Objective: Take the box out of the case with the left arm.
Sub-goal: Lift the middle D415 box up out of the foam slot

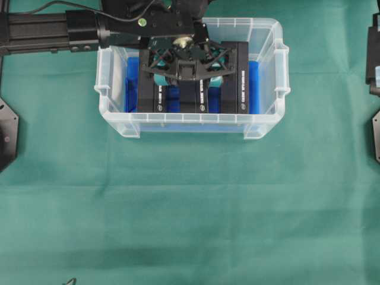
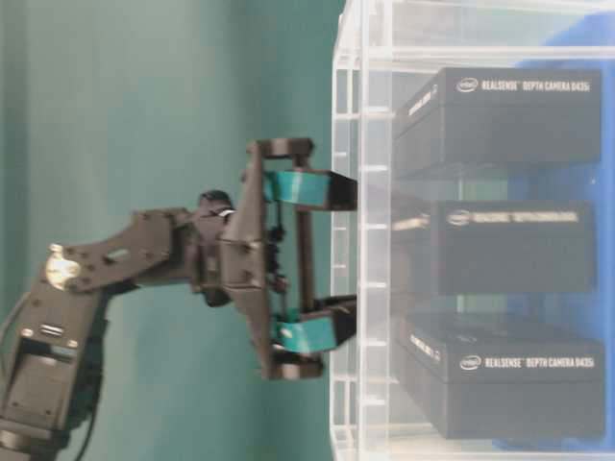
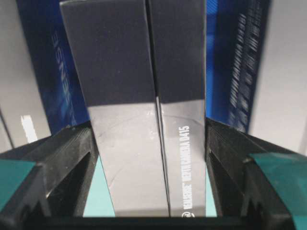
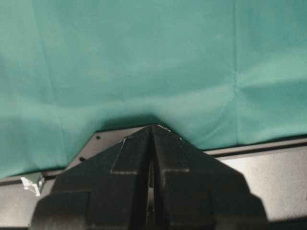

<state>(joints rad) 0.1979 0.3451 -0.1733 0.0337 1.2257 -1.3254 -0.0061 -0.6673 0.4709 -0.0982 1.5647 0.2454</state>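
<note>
The case is a clear plastic tub with a blue bottom, standing at the back middle of the green cloth. Three black boxes stand side by side in it. My left gripper reaches down into the case over the middle box. In the left wrist view the box fills the gap and both black fingers press its sides. From table level the gripper straddles the middle box with its teal pads at the case rim. My right gripper is shut with nothing in it, over cloth and its base plate.
A black box to the left and another to the right flank the gripped one closely. The case walls surround all three. Black arm mounts sit at the left edge and the right edge of the table.
</note>
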